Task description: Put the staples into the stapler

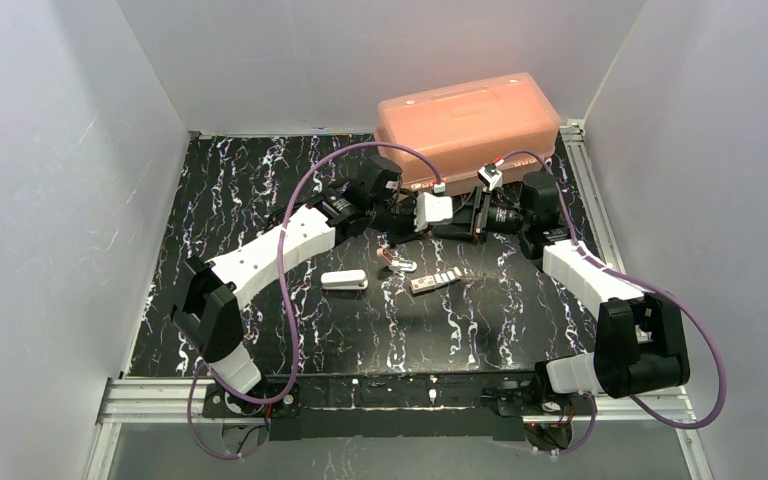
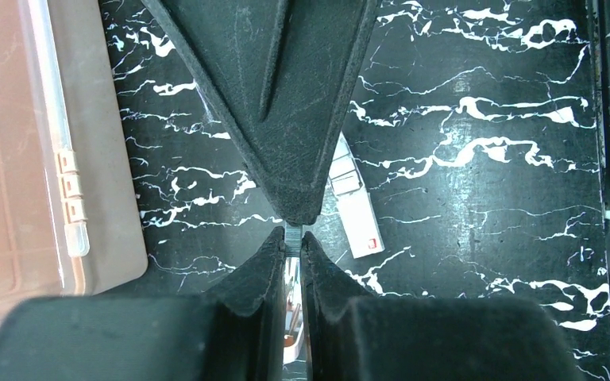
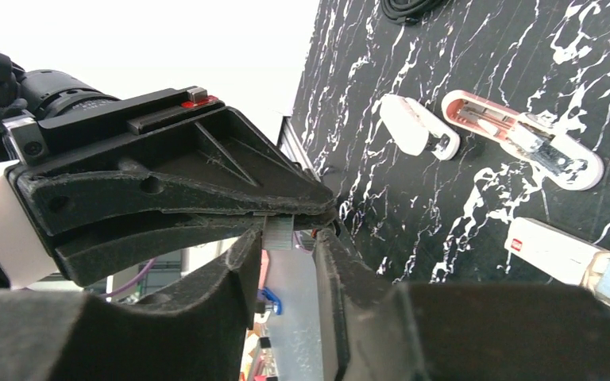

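Note:
My left gripper (image 1: 455,214) (image 2: 294,238) is shut on a short grey strip of staples (image 2: 294,236) (image 3: 278,232), held above the table. My right gripper (image 1: 464,216) (image 3: 290,234) meets it tip to tip. Its fingers stand open on either side of the strip, with a gap on one side. The white stapler (image 1: 345,281) (image 3: 417,127) lies closed on the table, left of both grippers. Beside it lies an opened pink-lined piece with a silvery metal part (image 1: 397,263) (image 3: 524,139). The whitish staple packet (image 1: 438,281) (image 2: 357,218) (image 3: 552,250) lies below the grippers.
A translucent orange lidded box (image 1: 470,115) (image 2: 16,159) stands at the back of the black marbled table (image 1: 260,190), just behind the grippers. White walls close in the left, right and back sides.

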`<act>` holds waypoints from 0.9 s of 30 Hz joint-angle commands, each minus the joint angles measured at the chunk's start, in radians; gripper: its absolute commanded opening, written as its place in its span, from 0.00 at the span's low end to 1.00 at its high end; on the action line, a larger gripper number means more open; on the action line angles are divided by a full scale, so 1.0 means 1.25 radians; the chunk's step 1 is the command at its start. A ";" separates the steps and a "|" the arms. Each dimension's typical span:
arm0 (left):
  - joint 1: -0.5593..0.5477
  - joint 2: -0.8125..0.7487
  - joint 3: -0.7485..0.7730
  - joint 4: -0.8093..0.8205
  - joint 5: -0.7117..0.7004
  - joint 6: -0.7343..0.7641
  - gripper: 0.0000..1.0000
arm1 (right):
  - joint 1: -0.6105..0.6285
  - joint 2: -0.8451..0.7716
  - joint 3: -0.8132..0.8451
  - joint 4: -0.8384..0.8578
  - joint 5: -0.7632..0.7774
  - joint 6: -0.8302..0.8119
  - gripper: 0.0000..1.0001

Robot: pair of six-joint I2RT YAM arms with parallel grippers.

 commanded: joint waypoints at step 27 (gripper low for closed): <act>0.052 -0.066 -0.076 -0.027 0.510 -0.515 0.00 | -0.039 -0.199 0.283 -0.886 -0.089 -1.563 0.58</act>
